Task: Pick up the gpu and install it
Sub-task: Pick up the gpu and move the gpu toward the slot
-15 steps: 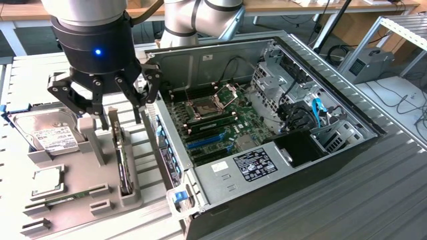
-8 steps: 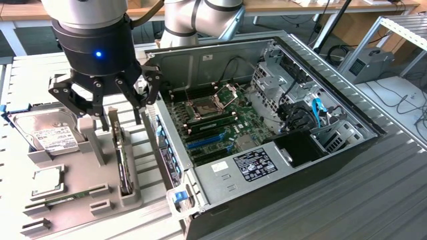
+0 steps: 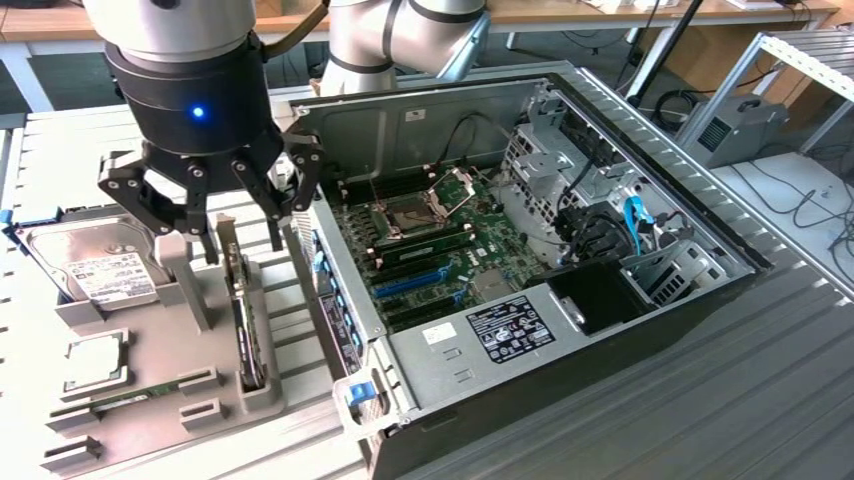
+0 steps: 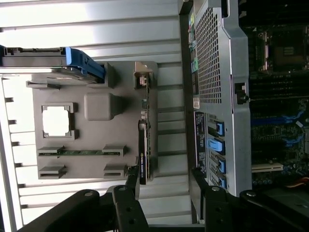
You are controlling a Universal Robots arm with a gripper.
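Black-fingered gripper (image 3: pixel 230 240), spread wide and empty, hovers above the green-and-black gpu (image 3: pixel 244 325) standing edgewise in its grey plastic holder (image 3: pixel 160 365): approach for pickup, likely needing fingers lowered astride the thin card.

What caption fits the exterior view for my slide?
Open gripper hovers above the gpu standing on edge in its grey holder beside the open case.

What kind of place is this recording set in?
Probably a robotics lab workbench for PC assembly: an opened computer case with its motherboard exposed, a grey fixture tray holding parts such as the gpu, and desks behind.
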